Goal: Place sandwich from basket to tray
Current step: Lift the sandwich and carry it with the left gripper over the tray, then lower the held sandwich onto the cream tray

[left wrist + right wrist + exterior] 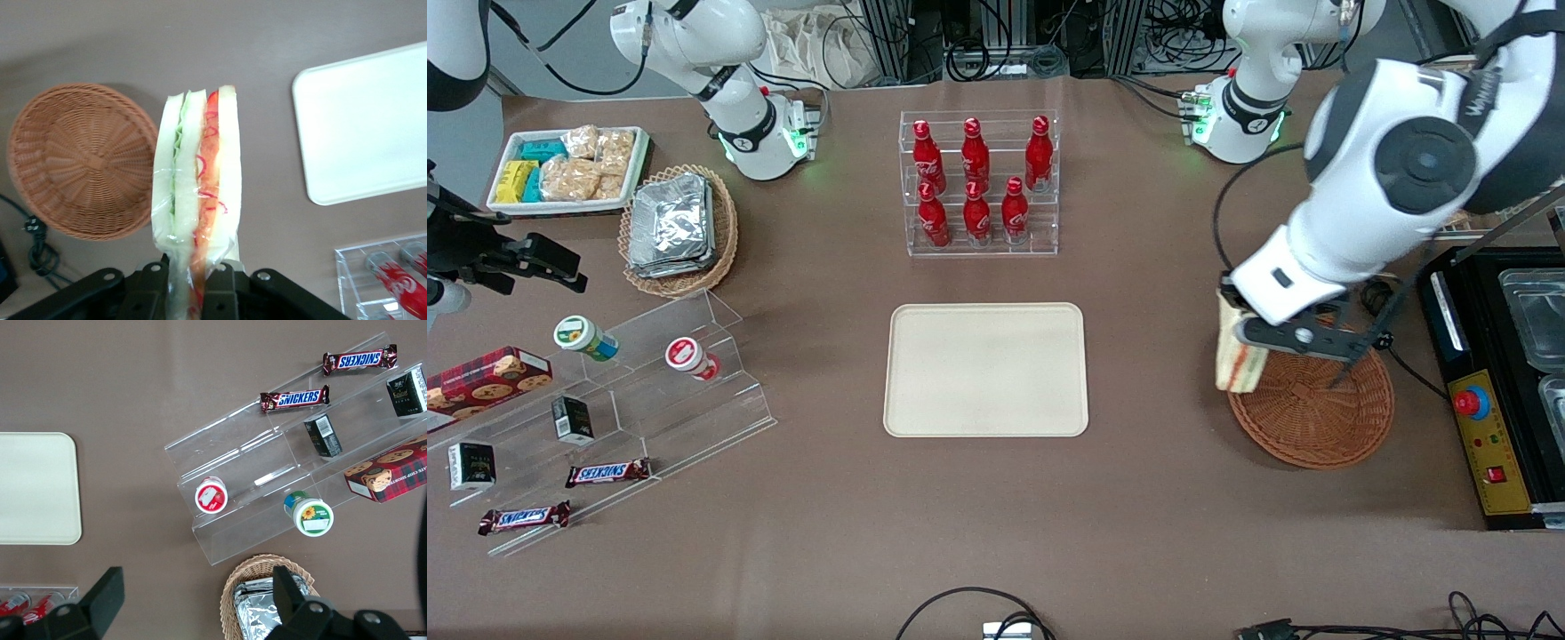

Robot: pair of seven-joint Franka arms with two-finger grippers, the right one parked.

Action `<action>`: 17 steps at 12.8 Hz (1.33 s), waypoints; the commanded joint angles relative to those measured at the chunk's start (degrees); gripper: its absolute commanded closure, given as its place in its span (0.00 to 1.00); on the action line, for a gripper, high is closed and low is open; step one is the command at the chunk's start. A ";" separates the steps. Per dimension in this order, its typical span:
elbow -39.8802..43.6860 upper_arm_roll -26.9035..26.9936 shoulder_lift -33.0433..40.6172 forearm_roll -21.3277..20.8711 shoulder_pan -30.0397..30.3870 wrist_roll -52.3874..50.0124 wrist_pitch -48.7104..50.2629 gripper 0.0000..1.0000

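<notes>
White snack tray [639,164] with packets and a tan wicker basket [725,236] of foil packs sit toward the parked arm's end of the table. Nearer the front camera there, a clear stepped stand [720,373] holds two small cups [587,338], a cookie box [485,378], small dark boxes and two Snickers bars [607,472]. Mid-table: clear rack of red bottles [978,182], and nearer the camera than it, the cream tray [985,370], bare. Toward the working arm's end, the reddish-brown basket [1316,413], nothing in it in the wrist view. The left arm's gripper [1249,342] hangs above the basket's rim on the tray's side, fingers [150,283] clamped on the wrapped end of the sandwich [1238,356]. Sandwich is lifted clear of the basket, in clear film, hanging edge-on with green and red filling showing between pale bread slices. It hasn't reached the tray; bare tabletop between tray and basket. Black appliance [1494,400] with a red button at the table's end by the working arm.
</notes>
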State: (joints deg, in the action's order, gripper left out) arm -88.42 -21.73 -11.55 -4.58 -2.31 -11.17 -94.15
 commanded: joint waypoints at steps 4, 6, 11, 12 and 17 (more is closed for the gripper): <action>1.94 -5.35 -7.33 -5.08 -5.94 -16.85 -6.02 1.00; 1.85 -5.35 -10.85 -7.88 -8.40 -19.57 -9.37 1.00; 1.41 -4.91 -20.96 -14.12 -13.32 -28.88 -19.03 1.00; 1.32 -4.73 -22.80 -15.53 -13.68 -30.91 -20.70 1.00; 0.71 -2.27 -27.82 -15.81 -15.53 -32.42 -24.41 1.00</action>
State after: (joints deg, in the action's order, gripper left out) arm -88.46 -24.98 -38.53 -19.30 -16.43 -41.57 -118.20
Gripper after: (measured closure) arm 0.819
